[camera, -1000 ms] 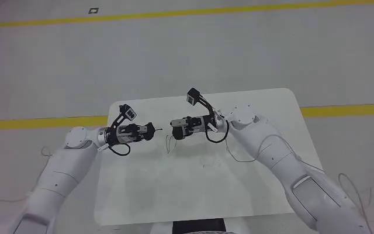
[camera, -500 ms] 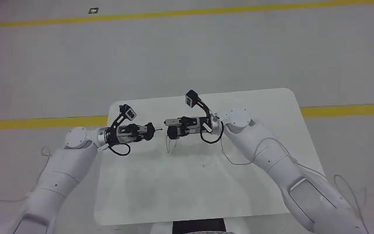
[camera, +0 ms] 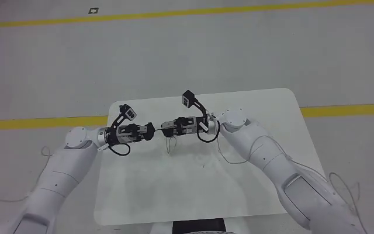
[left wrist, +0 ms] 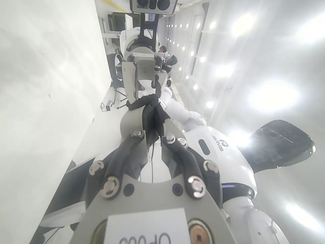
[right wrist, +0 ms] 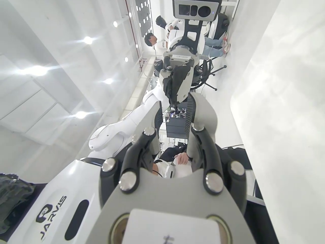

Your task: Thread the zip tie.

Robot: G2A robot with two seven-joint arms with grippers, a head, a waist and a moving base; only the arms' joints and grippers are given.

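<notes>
Both arms meet above the white table [camera: 263, 175]. My left gripper [camera: 151, 129] [left wrist: 153, 118] is shut, its black-padded fingertips pinched on a thin black zip tie [left wrist: 152, 158] that runs back between the fingers. A thin strand of the zip tie [camera: 169, 144] hangs below the meeting point. My right gripper [camera: 164, 125] [right wrist: 175, 110] faces the left one tip to tip and almost touches it. Its fingers stand apart with a gap, and a thin end of the zip tie runs in between them. The left gripper [right wrist: 177, 87] sits just beyond that gap.
A thin cable [camera: 234, 157] loops off the right arm over the table. The table's rounded far edge [camera: 204, 95] lies just behind the grippers. Grey floor with yellow lines [camera: 175, 13] surrounds the table.
My right gripper has moved left toward the left gripper, closing the gap between them to almost nothing. The left arm has stayed still.
</notes>
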